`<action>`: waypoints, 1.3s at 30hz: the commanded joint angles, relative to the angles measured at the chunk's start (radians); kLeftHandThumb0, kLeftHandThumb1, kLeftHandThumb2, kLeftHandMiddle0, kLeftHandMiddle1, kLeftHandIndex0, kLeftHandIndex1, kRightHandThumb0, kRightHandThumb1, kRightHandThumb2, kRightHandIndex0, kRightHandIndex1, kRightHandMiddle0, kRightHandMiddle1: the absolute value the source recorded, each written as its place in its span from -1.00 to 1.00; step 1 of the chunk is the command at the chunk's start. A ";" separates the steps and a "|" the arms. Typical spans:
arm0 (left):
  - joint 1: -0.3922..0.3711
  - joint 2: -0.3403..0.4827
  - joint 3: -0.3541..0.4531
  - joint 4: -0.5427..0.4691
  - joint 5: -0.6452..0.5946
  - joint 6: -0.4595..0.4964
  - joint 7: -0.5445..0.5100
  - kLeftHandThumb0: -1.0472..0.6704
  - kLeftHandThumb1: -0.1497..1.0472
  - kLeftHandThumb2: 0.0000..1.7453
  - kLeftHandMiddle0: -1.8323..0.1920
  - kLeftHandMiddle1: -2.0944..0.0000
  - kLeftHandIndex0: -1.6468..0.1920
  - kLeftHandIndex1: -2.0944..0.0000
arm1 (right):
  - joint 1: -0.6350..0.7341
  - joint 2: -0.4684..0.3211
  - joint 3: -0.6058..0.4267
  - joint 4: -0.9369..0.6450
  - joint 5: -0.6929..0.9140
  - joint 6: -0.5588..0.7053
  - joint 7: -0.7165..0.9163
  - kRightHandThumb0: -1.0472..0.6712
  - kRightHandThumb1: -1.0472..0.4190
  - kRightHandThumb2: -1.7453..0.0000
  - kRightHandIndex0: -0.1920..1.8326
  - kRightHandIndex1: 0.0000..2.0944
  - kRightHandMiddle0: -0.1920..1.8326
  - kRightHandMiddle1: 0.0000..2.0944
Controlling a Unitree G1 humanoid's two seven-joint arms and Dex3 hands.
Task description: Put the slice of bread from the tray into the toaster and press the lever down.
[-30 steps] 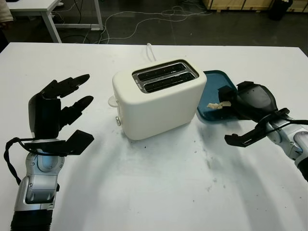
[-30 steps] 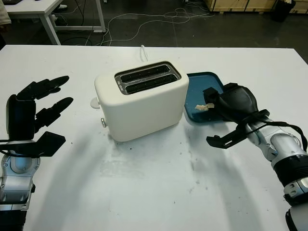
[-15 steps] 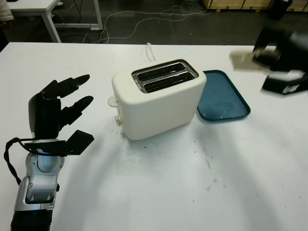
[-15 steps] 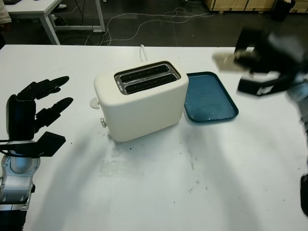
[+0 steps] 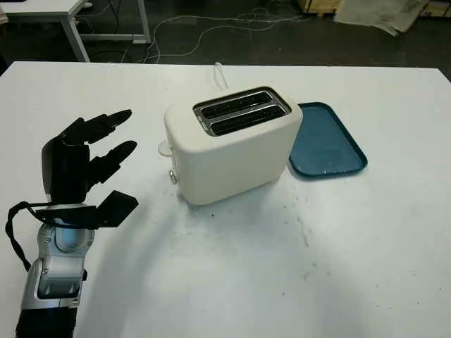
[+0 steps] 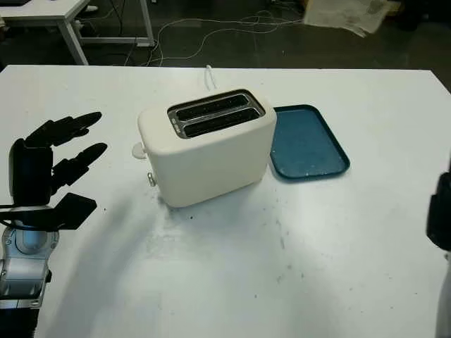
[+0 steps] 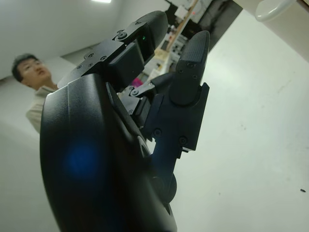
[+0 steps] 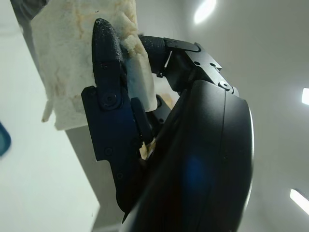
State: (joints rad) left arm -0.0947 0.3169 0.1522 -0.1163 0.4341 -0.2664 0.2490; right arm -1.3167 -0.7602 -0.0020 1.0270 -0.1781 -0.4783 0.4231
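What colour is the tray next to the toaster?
The tray is dark teal-blue, seen best in the left eye view.

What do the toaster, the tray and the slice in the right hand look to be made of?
Toaster: probably plastic, a cream, smooth, matte shell with rounded moulded corners; slot rim looks like metal. Tray: likely plastic, dark teal, smooth with a raised lip and pale crumbs. Slice of bread: soft, porous, pale crumb with ragged edges, pinched in the right hand.
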 commanded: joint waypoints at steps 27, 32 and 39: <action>0.003 -0.010 -0.001 0.001 -0.007 -0.007 0.004 -0.21 0.74 -1.00 0.17 0.23 -0.21 0.99 | 0.039 0.356 -0.010 -0.030 0.236 0.098 0.456 -0.28 -0.83 0.57 0.23 0.67 0.03 0.67; 0.008 -0.013 0.000 -0.011 -0.004 0.010 -0.002 -0.23 0.75 -1.00 0.18 0.23 -0.21 0.99 | 0.048 0.362 0.014 0.037 0.188 0.026 0.429 -0.39 -0.83 0.60 0.21 0.67 0.01 0.67; 0.009 -0.010 0.000 -0.010 -0.007 0.005 -0.005 -0.21 0.75 -1.00 0.17 0.25 -0.20 0.99 | 0.047 0.363 0.034 0.082 0.153 -0.032 0.426 -0.39 -0.83 0.57 0.25 0.67 0.06 0.67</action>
State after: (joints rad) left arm -0.0944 0.3080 0.1512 -0.1174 0.4319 -0.2621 0.2462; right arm -1.2755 -0.4009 0.0318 1.1016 -0.0167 -0.4859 0.8611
